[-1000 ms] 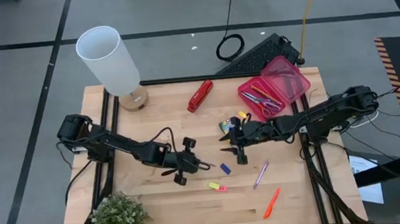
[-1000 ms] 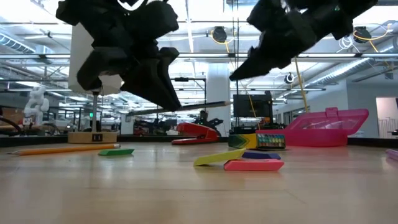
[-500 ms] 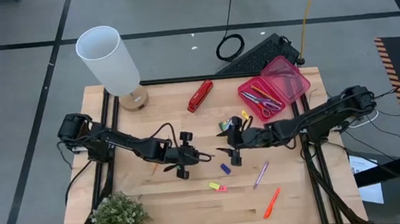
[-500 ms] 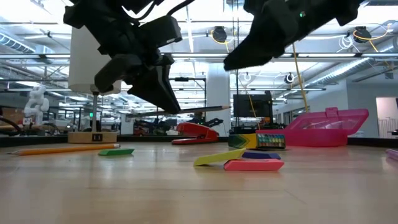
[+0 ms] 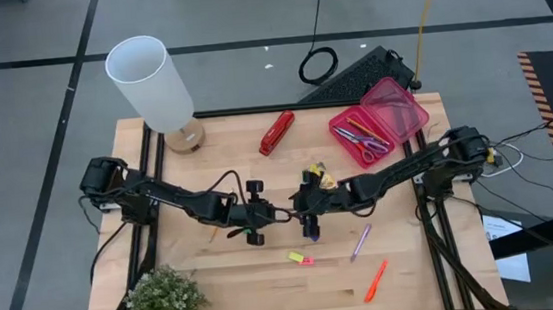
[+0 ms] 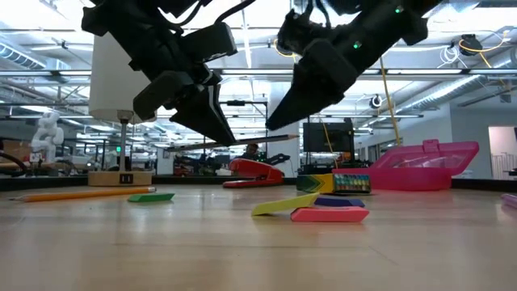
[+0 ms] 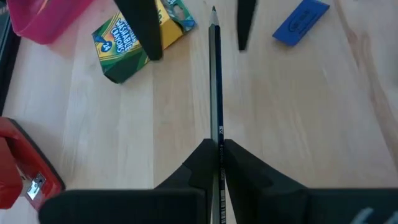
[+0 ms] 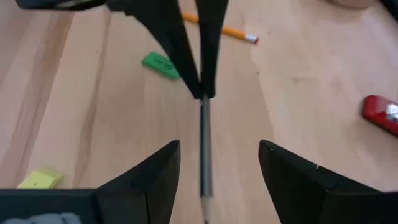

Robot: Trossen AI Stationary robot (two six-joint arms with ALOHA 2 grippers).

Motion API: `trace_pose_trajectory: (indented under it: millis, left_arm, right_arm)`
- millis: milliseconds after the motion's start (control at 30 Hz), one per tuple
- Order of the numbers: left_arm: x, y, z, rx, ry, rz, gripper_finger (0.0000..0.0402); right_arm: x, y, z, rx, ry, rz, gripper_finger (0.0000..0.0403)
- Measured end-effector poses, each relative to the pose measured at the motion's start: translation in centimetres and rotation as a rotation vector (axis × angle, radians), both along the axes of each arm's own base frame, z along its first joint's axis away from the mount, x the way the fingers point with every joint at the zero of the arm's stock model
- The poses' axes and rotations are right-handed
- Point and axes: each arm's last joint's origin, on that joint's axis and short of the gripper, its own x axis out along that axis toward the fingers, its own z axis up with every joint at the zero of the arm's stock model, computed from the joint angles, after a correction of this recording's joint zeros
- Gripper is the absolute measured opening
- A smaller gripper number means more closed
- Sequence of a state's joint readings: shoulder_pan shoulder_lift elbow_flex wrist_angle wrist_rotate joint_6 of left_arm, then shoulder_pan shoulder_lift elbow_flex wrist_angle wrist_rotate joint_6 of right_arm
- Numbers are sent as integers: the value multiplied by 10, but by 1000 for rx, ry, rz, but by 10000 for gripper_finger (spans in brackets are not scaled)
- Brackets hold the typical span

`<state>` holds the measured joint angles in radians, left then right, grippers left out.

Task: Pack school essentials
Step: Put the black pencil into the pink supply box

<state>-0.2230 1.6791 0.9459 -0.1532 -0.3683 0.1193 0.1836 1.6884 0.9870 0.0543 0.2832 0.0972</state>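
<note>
The dark pencil [image 7: 216, 81] is held in the air above the middle of the bench [image 5: 227, 280], not resting on the wood. Its long axis runs straight out from the left jaws [image 7: 217, 152], which are pressed together on its rear part, and its sharpened tip points into the gap of the right jaws [image 8: 208, 168]. Those jaws are spread wide, one finger on each side of the shaft and neither touching it. In the high view the two arms meet nose to nose, the pencil [image 5: 284, 215] bridging the short space between them, so the right arm is the nearer free one and sits directly in line with the pencil's length. This looks like a hand-over. My reading is that the coming move turns on the right jaws sliding a little further along the shaft and closing across it, square to its length, before the left lets go.

Just beyond the pencil tip lie the green-yellow crayon box [image 7: 134, 37] and a blue eraser [image 7: 300, 22], both on the bench under the right arm. A green eraser [image 8: 160, 64] and a yellow pencil [image 8: 225, 30] lie past the left jaws. The pink box [image 5: 379, 121], lid open, stands well behind the right arm with scissors [image 5: 363, 137] inside.
</note>
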Motion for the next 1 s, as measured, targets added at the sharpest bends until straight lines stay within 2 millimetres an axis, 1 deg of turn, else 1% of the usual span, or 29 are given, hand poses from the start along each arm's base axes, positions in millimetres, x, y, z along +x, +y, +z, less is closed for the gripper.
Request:
trace_pose_trajectory:
  millis: [200,300,367,500,733,800,900,1000]
  left_arm:
    - [0,-1,0,-13,-4,11,35]
    - [0,-1,0,-13,-4,10,35]
    - [0,-2,0,-13,-4,9,35]
    - [0,-2,0,-13,-4,9,35]
    - [0,-2,0,-13,-5,8,35]
    - [0,-2,0,-12,-5,10,35]
    - [0,-2,0,-30,-11,30,38]
    - [0,-3,0,-76,-28,77,61]
  right_arm:
    - [6,-4,-14,6,41,-27,210]
    - [7,-6,-17,1,53,-30,208]
    - [7,-6,-17,4,55,-25,199]
    - [7,-7,-17,36,58,2,155]
    - [7,-7,-17,38,58,4,42]
    - [7,-7,-17,42,59,8,17]
    - [7,-6,-17,41,62,8,16]
    - [5,-7,-14,25,75,16,28]
